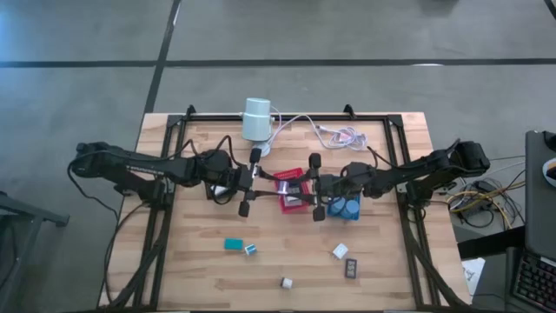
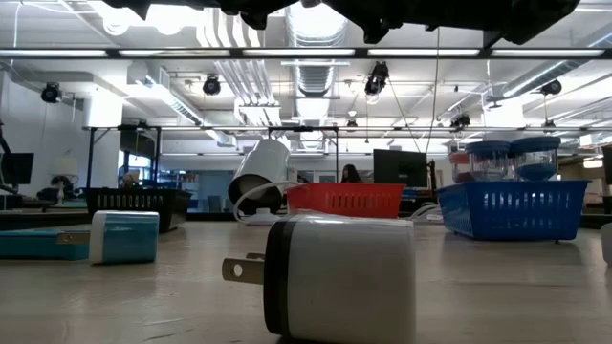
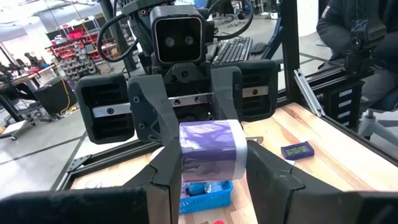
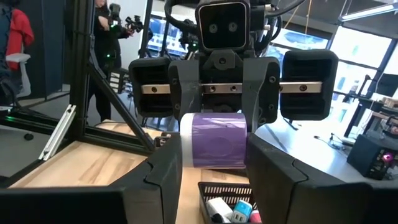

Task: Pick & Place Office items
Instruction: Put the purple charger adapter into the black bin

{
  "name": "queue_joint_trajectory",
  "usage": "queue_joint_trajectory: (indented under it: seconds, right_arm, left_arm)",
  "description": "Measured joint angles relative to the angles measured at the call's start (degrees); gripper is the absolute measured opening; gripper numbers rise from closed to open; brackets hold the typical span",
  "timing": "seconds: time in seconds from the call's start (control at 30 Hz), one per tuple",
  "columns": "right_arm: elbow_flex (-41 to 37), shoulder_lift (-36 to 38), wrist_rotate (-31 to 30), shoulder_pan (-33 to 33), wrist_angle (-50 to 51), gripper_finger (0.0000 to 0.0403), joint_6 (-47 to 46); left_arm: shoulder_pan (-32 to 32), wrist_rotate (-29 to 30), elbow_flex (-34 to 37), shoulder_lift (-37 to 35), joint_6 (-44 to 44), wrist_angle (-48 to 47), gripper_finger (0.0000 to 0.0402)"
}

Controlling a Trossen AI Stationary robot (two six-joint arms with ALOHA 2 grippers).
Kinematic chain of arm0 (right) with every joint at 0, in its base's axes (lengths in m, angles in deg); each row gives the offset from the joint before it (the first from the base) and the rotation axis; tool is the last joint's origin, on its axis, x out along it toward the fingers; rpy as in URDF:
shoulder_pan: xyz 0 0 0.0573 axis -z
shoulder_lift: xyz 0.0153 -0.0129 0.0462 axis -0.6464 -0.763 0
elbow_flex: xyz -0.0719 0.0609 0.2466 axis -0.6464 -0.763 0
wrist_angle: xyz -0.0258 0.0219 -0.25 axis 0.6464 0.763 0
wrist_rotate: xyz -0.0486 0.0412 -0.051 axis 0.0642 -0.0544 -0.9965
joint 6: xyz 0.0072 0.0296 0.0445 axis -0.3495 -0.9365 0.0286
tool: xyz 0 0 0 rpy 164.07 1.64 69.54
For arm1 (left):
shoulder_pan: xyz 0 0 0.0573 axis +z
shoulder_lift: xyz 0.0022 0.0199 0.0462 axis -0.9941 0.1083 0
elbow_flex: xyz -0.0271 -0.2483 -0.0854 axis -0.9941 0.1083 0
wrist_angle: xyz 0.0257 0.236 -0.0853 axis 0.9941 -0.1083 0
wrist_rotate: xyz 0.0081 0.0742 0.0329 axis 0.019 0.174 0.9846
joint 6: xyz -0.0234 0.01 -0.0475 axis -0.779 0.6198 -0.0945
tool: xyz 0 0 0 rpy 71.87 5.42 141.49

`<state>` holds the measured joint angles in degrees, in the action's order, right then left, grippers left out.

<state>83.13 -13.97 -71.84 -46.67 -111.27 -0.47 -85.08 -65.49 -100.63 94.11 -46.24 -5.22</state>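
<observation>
The wooden counter (image 1: pixel 200 269) carries a red tray (image 1: pixel 290 180) and a blue tray (image 1: pixel 349 209) near its middle, and a tipped white cylinder (image 1: pixel 257 119) with cables (image 1: pixel 334 133) at the far edge — toward the near edge lie scattered pieces: a teal block (image 1: pixel 233 244), a white plug (image 1: pixel 286 283) and a black block (image 1: pixel 352 269).

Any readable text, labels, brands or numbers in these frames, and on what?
None can be read.
Lilac roll held between both grippers: no print visible.
Small blue display piece on the table: its screen is too small to read.
White plug: the visible side is blank.
</observation>
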Motion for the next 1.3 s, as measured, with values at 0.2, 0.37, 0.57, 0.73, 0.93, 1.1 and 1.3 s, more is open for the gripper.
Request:
queue_joint_trajectory:
  seconds: [0.2, 0.37, 0.57, 0.73, 0.93, 1.1, 1.3]
  right_arm:
    - [0.02, 0.00, -0.08, 0.00, 0.02, 0.0159, 0.36]
    - [0.04, 0.00, -1.23, 0.07, 0.23, 0.0171, 0.61]
    - [0.04, 0.09, -1.61, 0.04, 0.04, 0.0180, 0.42]
    - [0.04, 0.22, -1.68, 0.04, 0.05, 0.0188, -0.11]
    - [0.04, 1.13, -1.70, 0.03, 0.04, 0.0199, -1.09]
    - [0.04, 2.07, -1.77, 0.04, 0.84, 0.0201, -1.06]
    - [0.02, 7.78, -1.90, 0.04, 7.61, 0.0201, -0.63]
  left_arm:
    - [0.02, -0.02, 0.00, -0.07, -0.17, -0.08, 0.0125]
    - [0.07, -0.02, 0.33, -0.10, -0.42, -0.04, 0.0124]
    - [0.11, 0.46, 0.46, -0.18, -1.72, -0.34, 0.0124]
    - [0.11, 0.46, 0.50, -0.37, -1.70, -0.34, 0.0124]
    - [0.11, 0.47, 0.50, -0.51, -2.10, -0.32, 0.0124]
    - [0.11, 0.46, 0.55, -0.51, -2.58, -0.32, 0.0124]
    - [0.11, 0.44, 0.66, -3.21, -2.91, -3.57, 0.0124]
